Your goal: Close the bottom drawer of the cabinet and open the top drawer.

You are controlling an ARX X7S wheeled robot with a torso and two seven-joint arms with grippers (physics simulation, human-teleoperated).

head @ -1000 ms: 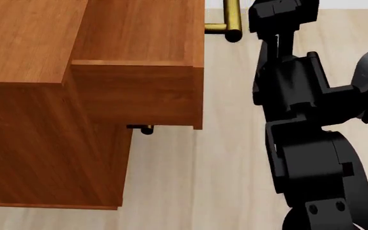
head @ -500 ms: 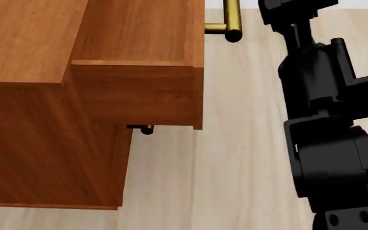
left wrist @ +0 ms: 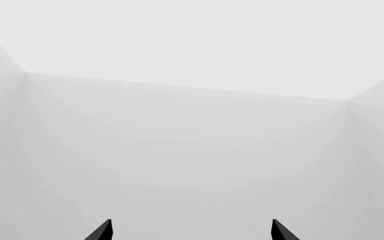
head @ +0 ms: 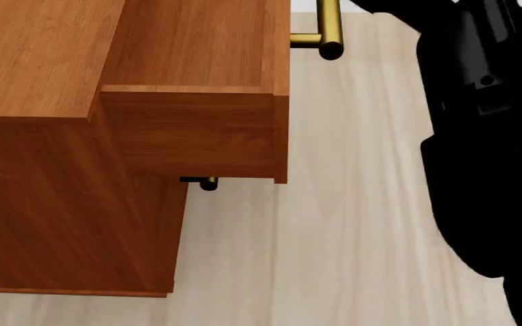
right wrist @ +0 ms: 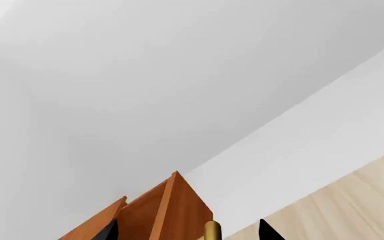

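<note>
**Top drawer out, both grippers empty**

Seen from the head view: the cabinet (head: 43,170), reddish-brown wood grain, with the top drawer (head: 198,102) pulled well out past the cabinet front, its brass bar handle (head: 329,30) jutting over the pale wood floor (head: 334,238). Beneath that drawer's front edge, just a small brass tip of a lower handle (head: 209,183); bottom drawer itself hidden, position impossible to tell. Right arm (head: 488,149) as a black mass alongside the handle, apart from it; gripper out of frame there.

Right wrist view: right gripper (right wrist: 186,231) with fingertips (right wrist: 108,231) spread, nothing between the pads but a corner of the drawer and the handle end, lying just beyond the tips and not touched.

Left wrist view: left gripper (left wrist: 190,231) with fingertips (left wrist: 102,231) spread wide, holding nothing; ahead of the tips only blank white walls (left wrist: 192,150).
</note>
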